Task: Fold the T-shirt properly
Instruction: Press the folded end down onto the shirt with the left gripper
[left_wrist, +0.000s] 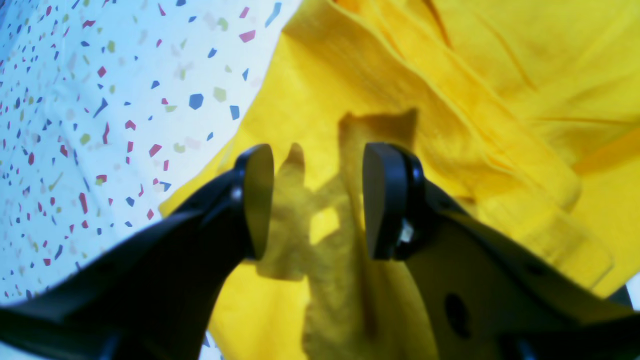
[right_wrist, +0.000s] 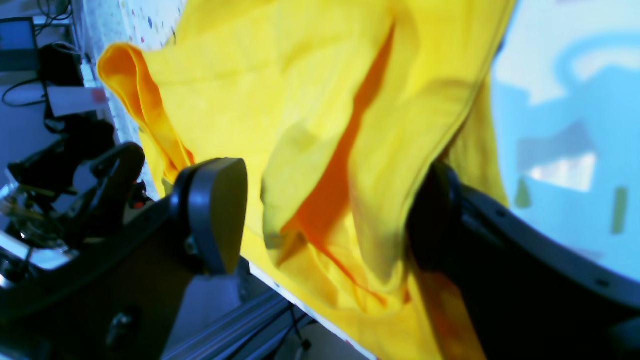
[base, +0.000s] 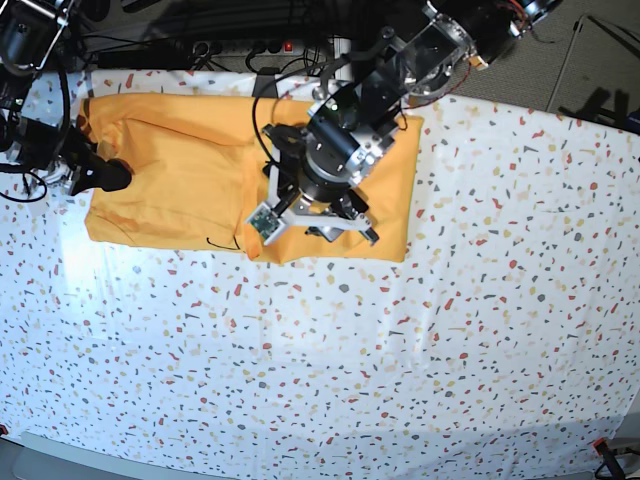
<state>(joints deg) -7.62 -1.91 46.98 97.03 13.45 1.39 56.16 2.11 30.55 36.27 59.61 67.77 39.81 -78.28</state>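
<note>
The plain mustard-yellow short-sleeved cotton T-shirt (base: 180, 170) lies spread on the speckled white terrazzo-patterned bench (base: 400, 360), in the upper half of the base view, its long axis running from nine o'clock to three o'clock and parallel to the far bench edge. The left hand (left_wrist: 317, 200) hovers over the shirt's three-o'clock part, released, its two black pads apart with only their shadow on the cloth between them; from its wrist camera the shirt's edge runs diagonally, bare bench towards ten o'clock and a thick seamed band of cloth towards two o'clock. The right hand (right_wrist: 325, 215) sits at the shirt's nine-o'clock end by the bench edge, also spread wide; in its wrist view a loose fold of yellow cloth hangs between the pads and drapes over the one at three o'clock, but nothing is pinched. So each hand stands at one end of the long axis, the left above the cloth and the right already straddling an edge fold. The shirt looks partly gathered rather than neatly folded, and I judge the next grasp belongs to the right hand, which only needs to clench.
</note>
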